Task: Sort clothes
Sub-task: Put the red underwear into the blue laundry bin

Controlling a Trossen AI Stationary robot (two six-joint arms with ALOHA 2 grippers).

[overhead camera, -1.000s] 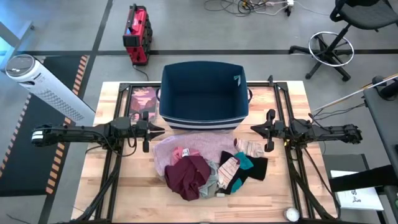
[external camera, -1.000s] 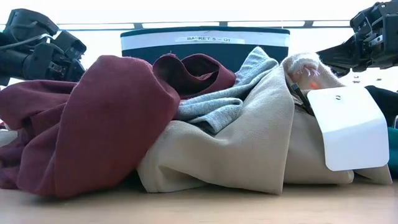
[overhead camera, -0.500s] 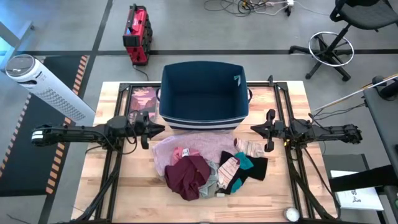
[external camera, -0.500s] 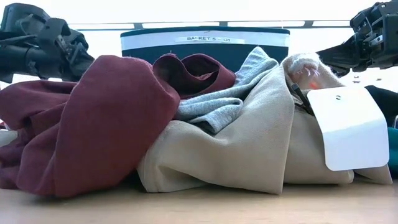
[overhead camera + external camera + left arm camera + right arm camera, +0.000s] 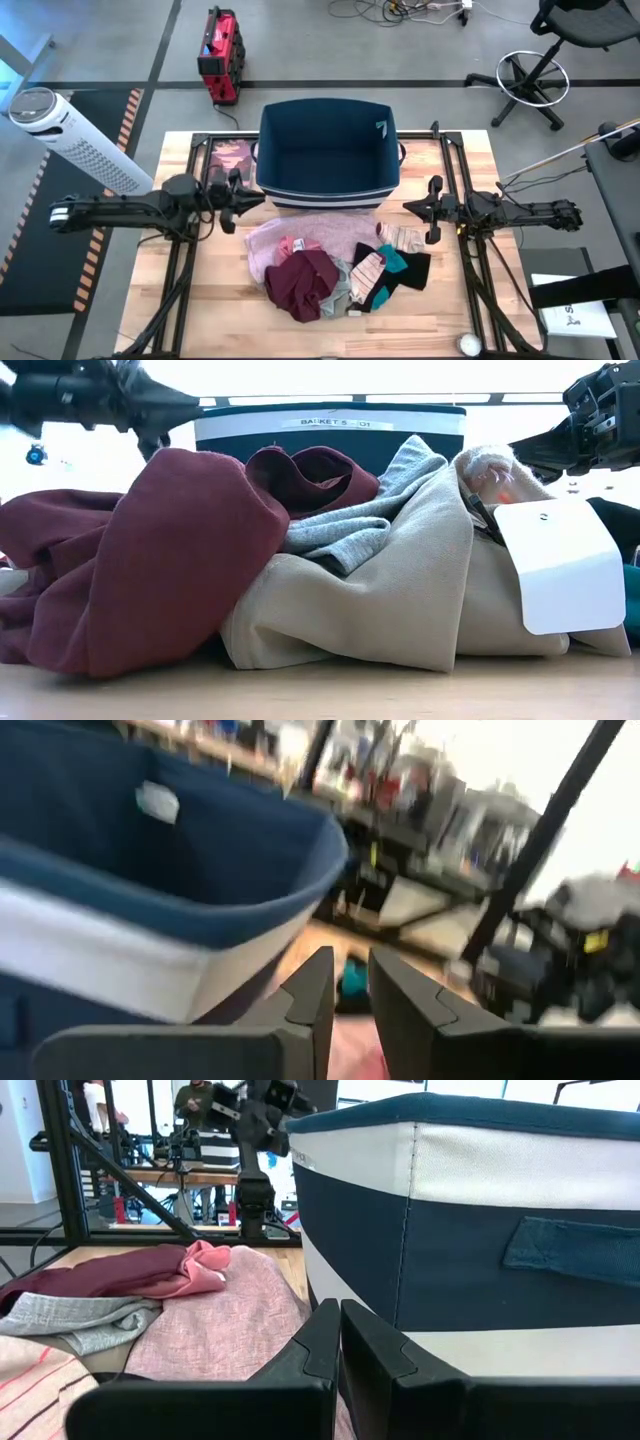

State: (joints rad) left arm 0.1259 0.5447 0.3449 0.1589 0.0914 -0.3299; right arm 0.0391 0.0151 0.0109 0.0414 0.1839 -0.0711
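Observation:
The clothes lie in a heap on the table's middle, just near of the navy bin (image 5: 328,150): a pale pink garment (image 5: 310,235), a maroon one (image 5: 300,285), grey (image 5: 342,292), teal (image 5: 396,260), black (image 5: 412,272) and striped socks (image 5: 366,268). In the low view the maroon cloth (image 5: 150,560) and a grey-beige cloth (image 5: 380,590) fill the front. My left gripper (image 5: 260,198) hovers at the bin's near left corner, above the heap, fingers a narrow gap apart (image 5: 350,970) and empty. My right gripper (image 5: 406,207) hovers at the bin's near right corner, shut (image 5: 338,1312) and empty.
A flat pink-covered book (image 5: 230,160) lies left of the bin. A black metal frame (image 5: 450,170) runs along the table's sides. A white tag (image 5: 560,565) sticks out of the heap. A small white ball (image 5: 467,343) sits at the near right corner.
My left gripper has risen and gone a little toward the table's far edge, closer to the bin's near left corner, and has rolled about its own axis. The clothes have not moved.

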